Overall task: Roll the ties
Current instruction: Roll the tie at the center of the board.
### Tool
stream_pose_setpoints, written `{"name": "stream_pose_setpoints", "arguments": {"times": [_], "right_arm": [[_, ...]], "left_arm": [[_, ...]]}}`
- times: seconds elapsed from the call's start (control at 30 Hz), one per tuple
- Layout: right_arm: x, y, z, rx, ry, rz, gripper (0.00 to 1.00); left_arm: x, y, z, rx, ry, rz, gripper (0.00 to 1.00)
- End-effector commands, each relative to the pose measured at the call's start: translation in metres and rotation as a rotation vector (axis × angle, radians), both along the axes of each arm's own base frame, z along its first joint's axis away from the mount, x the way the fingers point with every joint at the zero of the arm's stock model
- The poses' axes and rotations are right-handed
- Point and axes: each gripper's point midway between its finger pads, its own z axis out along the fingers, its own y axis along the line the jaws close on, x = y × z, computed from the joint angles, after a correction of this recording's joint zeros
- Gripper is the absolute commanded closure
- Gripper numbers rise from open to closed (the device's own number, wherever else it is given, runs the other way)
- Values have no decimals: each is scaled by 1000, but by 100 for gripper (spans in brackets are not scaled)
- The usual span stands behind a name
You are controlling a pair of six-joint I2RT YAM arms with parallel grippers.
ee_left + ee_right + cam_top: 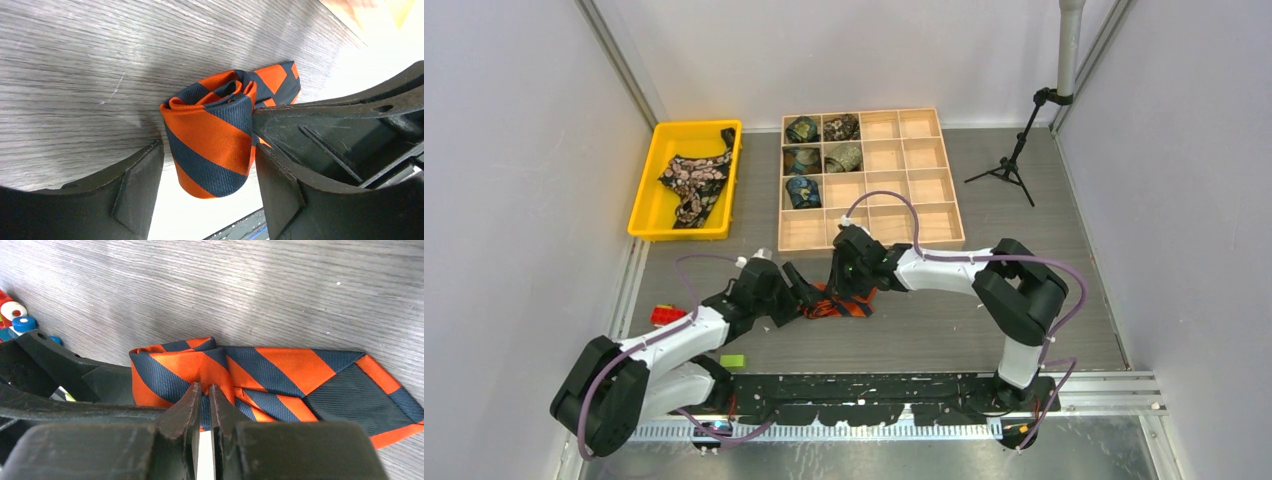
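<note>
Lying on the desk (944,330), at 6 o'clock of the compartment tray (924,185): the striped tie (260,375), partly rolled. Pinching its inner fold with the right gripper (205,391). Straddling the roll with the left gripper (207,165), spread, not squeezing. Likely handling soft, light and slippery, prone to springing loose, so best gripping across the roll's flanks. Pointing the unrolled tail, long axis, toward 3 o'clock in the right wrist view.

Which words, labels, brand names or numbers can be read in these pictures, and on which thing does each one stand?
None: no readable text shows on the orange-and-navy striped fabric tie, the wooden compartment tray or the yellow plastic bin.
</note>
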Motion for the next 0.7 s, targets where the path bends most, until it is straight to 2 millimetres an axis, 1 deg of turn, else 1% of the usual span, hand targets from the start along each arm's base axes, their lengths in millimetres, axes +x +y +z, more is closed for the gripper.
{"name": "stream_pose_setpoints", "arguments": {"times": [0.0,0.2,0.33,0.4,0.43,0.53,0.6,0.67], "right_arm": [[-17,-15,-17,-51,47,1,84],[-18,-13,-17,-37,56,-1,85],[-19,-11,-15,-24,58,0,85],[-18,-11,-12,-24,52,2,86],[-17,-11,-10,-28,46,4,86],[-9,-20,0,-88,8,16,85],[0,-25,16,-114,-24,17,85],[6,-29,30,-127,-51,20,84]], "left_arm": [[1,12,-10,36,23,88,32],[5,4,-9,51,14,75,40],[3,-4,-12,78,17,25,60],[4,-2,-13,117,4,20,66],[4,-2,-13,135,2,11,68],[0,1,-9,195,-10,-19,70],[-3,7,-5,241,-14,-46,71],[-6,12,-3,288,-14,-80,72]]}}
